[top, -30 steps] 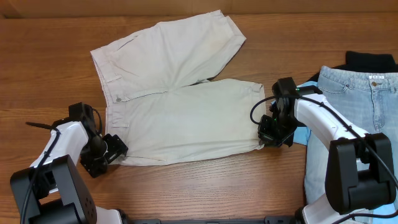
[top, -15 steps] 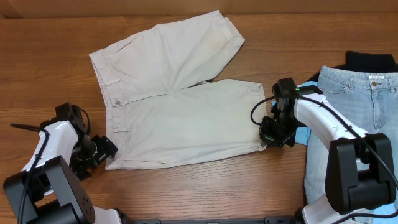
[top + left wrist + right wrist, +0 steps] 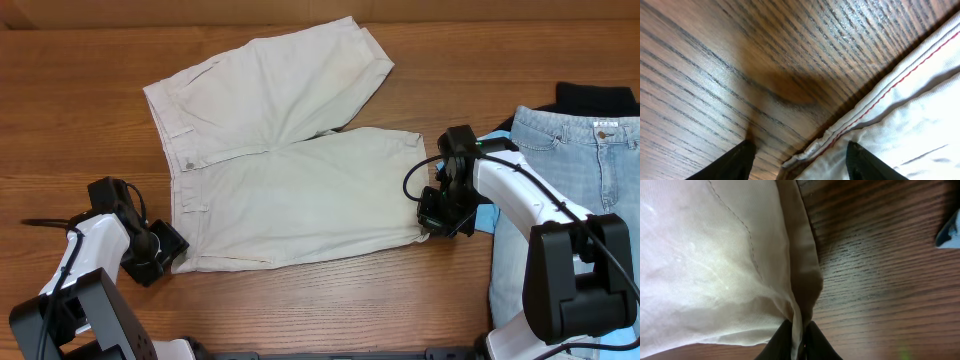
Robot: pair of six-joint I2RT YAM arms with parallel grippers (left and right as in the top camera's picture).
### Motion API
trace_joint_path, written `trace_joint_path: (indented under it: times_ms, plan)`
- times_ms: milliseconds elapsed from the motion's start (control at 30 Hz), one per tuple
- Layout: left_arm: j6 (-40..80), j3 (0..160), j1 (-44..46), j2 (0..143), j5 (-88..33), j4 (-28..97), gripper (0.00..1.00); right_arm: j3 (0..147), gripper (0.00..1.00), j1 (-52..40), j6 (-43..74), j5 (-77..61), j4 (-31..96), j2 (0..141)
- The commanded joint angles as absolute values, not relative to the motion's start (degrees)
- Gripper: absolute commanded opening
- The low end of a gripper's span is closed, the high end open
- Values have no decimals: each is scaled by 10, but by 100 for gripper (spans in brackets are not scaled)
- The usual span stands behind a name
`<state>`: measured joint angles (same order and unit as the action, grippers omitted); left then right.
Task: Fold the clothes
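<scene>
The pale beige shorts (image 3: pixel 280 170) lie spread flat on the wooden table, waistband to the left, legs to the right. My left gripper (image 3: pixel 165 250) is open at the waistband's near corner; in the left wrist view its fingers (image 3: pixel 800 162) straddle the red-stitched waistband edge (image 3: pixel 875 105). My right gripper (image 3: pixel 432 222) is shut on the hem corner of the near leg; the right wrist view shows the cloth (image 3: pixel 715 270) pinched between the fingertips (image 3: pixel 799 339).
Light blue jeans (image 3: pixel 580 190) lie at the right, over a bright blue top (image 3: pixel 487 215) and a black item (image 3: pixel 595 97). The blue top's edge shows in the right wrist view (image 3: pixel 949 230). Bare wood surrounds the shorts.
My left gripper drew back from the waistband corner to the left, then came in again to it. The waistband corner shifted slightly. The right arm has not moved.
</scene>
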<state>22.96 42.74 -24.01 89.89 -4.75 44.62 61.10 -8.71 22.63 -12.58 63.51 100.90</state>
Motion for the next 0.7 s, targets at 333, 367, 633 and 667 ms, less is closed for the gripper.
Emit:
trace_joint_path:
  times_ms: [333, 367, 633, 667]
  plan:
    - [248, 378, -232, 935, -176, 464, 66, 627, 12, -86, 225, -112, 634, 1011]
    - [252, 375, -232, 935, -174, 464, 61, 627, 12, -86, 225, -112, 634, 1011]
    - [264, 372, -233, 935, -114, 458, 4, 645, 11, -86, 225, -103, 645, 1006]
    - [264, 379, -234, 935, -115, 459, 4, 655, 11, -86, 225, -93, 653, 1002]
